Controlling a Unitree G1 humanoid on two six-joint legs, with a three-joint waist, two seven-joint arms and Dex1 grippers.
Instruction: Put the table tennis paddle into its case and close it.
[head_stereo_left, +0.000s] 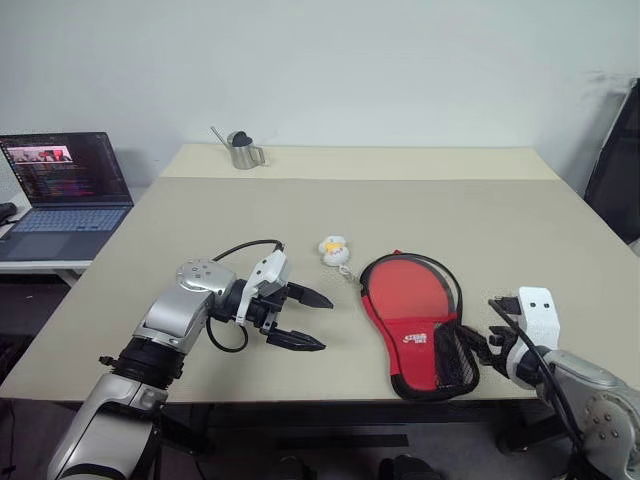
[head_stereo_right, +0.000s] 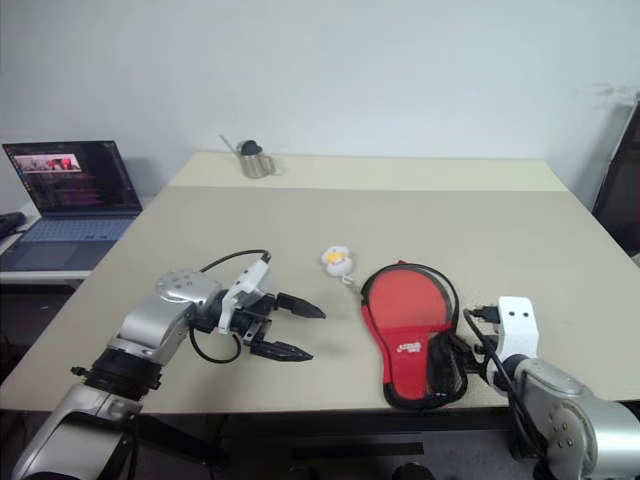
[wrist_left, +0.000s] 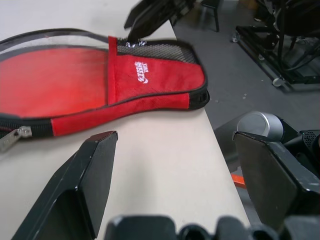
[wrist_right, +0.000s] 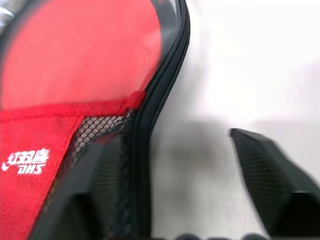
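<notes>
A pale table (head_stereo_left: 300, 215) seen from above. At the near edge, about five o'clock, the right gripper (wrist_right: 200, 165) sits beside the narrow end of the red case (head_stereo_left: 418, 320), its two black fingers spread wide and holding nothing; one finger lies against the case's black mesh pocket, the other is off to the side. At seven o'clock the left gripper (head_stereo_left: 300, 318) hovers over the table, fingers wide and empty, pointing across toward the case, well apart from it. The case lies flat; a red round surface fills its wide end, probably the paddle (head_stereo_left: 412, 290) already inside. The zipper pull (wrist_left: 14, 138) lies at the case's edge. To close it well, one gripper should pin the case while the other draws the pull steadily along the rim. Farther off, near twelve o'clock, sit a small duck toy (head_stereo_left: 333, 249) and a metal cup (head_stereo_left: 243, 150).
</notes>
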